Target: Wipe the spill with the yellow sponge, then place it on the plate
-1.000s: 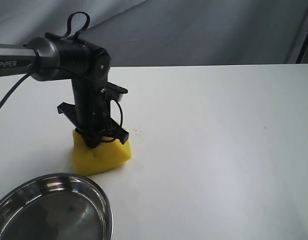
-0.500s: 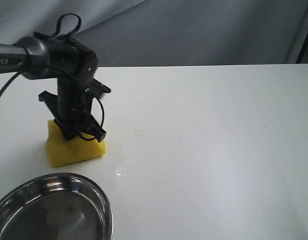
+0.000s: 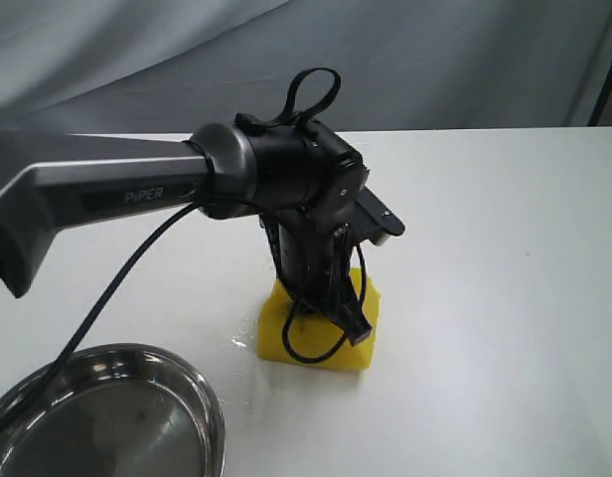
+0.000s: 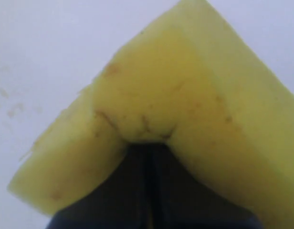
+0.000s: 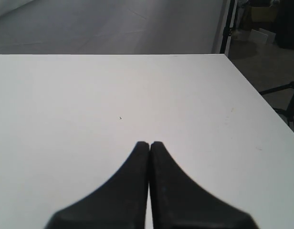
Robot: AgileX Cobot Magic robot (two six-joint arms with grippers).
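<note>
Compared with 0.5 s ago, the left arm (image 3: 286, 184) has swung from the left side of the worktop (image 3: 485, 298) toward its middle, dragging the yellow sponge (image 3: 274, 336) along. The sponge now sits flat on the worktop, to the right of and beyond the plate (image 3: 137, 422), clear of its rim. The plate has not shifted, and the small wet glint (image 3: 236, 343) stays where it was, now just left of the sponge.

The left fingers (image 4: 132, 191) pinch the sponge from above, sinking a dent into its top face. In the left wrist view, faint amber smears of the spill (image 4: 12, 110) lie on the worktop near 1 sponge edge. The right fingers (image 5: 130, 191) are pressed together over bare worktop.

Right of the sponge, open white surface spreads sideways and back to the far edge against the grey backdrop (image 3: 435, 60). The plate fills the near-left corner, cut off by the picture's border.
</note>
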